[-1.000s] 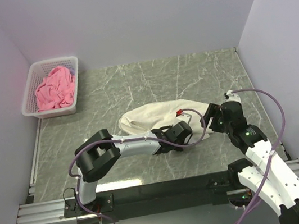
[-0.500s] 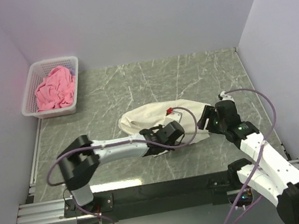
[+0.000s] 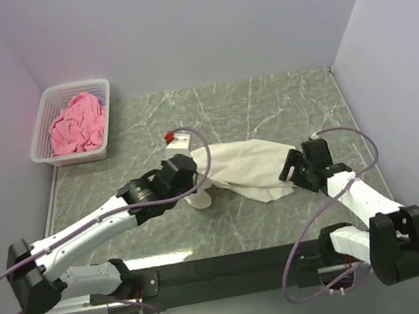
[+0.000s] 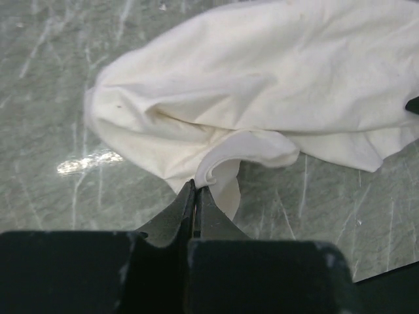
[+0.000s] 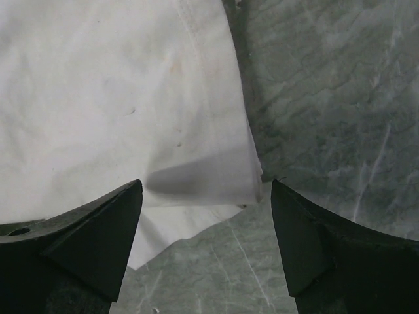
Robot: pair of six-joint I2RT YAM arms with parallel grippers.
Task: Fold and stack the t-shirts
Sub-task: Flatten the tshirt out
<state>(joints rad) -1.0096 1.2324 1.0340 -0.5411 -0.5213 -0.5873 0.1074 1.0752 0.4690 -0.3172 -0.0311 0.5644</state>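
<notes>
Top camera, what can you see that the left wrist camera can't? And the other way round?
Only the top view shows the pink t-shirt lying in the white basket. Only the left wrist view shows up close the left gripper pinched shut on a fold of cloth. Both show the cream-white t-shirt crumpled on the table.

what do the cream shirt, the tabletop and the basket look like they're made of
The cream shirt looks like soft matte fabric, likely cotton: it creases and drapes and has a stitched hem. The tabletop is a grey-green marble-look surface with pale veins and a glossy glare; whether it is stone or laminate I cannot tell. The basket is a rigid white lattice, probably plastic.
</notes>
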